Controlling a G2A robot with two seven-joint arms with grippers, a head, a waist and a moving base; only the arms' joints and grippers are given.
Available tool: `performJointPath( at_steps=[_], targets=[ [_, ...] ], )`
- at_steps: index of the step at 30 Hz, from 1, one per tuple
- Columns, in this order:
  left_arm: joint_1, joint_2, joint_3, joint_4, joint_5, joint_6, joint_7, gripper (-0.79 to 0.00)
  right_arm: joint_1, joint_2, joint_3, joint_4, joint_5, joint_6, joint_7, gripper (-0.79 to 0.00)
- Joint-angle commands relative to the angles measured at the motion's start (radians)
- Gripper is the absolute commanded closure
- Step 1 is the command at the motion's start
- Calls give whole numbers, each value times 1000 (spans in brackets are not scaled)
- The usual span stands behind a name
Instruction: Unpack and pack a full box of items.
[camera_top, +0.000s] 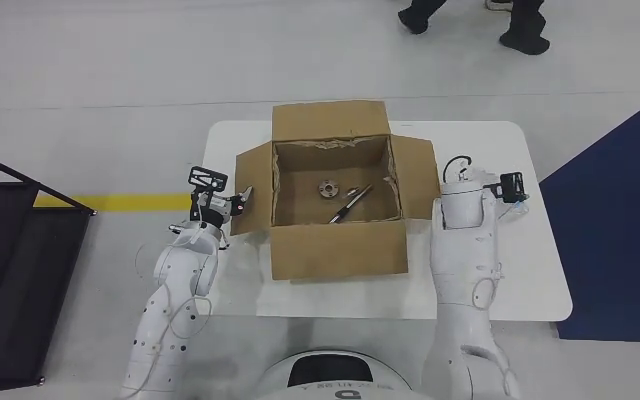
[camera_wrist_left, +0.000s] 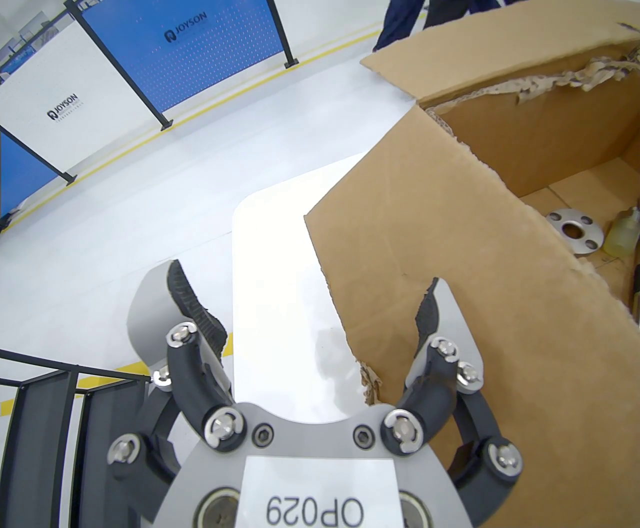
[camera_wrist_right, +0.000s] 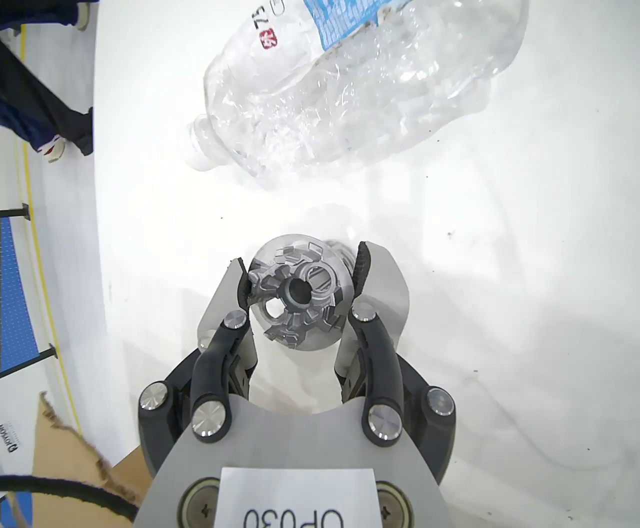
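I see the open cardboard box (camera_top: 338, 190) at the middle of the white bench (camera_top: 500, 290), which stands on a pale floor (camera_top: 120, 90) with a yellow line (camera_top: 130, 202). My left tool (camera_wrist_left: 304, 275) gapes wide beside the box's left flap. Toward the bench's right edge, my right tool (camera_wrist_right: 301, 260) clamps a toothed metal hub (camera_wrist_right: 297, 300) near a clear bottle (camera_wrist_right: 360, 85) lying flat.

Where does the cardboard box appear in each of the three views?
Top view: cardboard box, open, mid-table between both arms.
Left wrist view: its wall and flap beside the open left end effector.
Right wrist view: torn flap corner beside the right end effector, which grips a metal hub.
Shared landmark: the white table.
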Motion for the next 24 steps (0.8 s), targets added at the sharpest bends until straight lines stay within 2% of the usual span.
performJointPath(
  at_steps=[1,6,8,13,18,24],
  targets=[
    [0,0,0,0,0,0,0,-785,-55,-11,-6,-117,26,0,7,0],
    [0,0,0,0,0,0,0,-785,-184,-36,-22,-372,114,0,-58,0],
    [0,0,0,0,0,0,0,-785,-230,-33,-40,-464,190,-7,-96,0],
    [0,0,0,0,0,0,0,-785,-396,-31,-115,-679,350,-148,-144,0],
    [0,0,0,0,0,0,0,-785,-508,-17,-227,-808,320,-285,13,0],
    [0,0,0,0,0,0,0,-785,-455,4,-420,-764,102,-288,151,0]
  ],
)
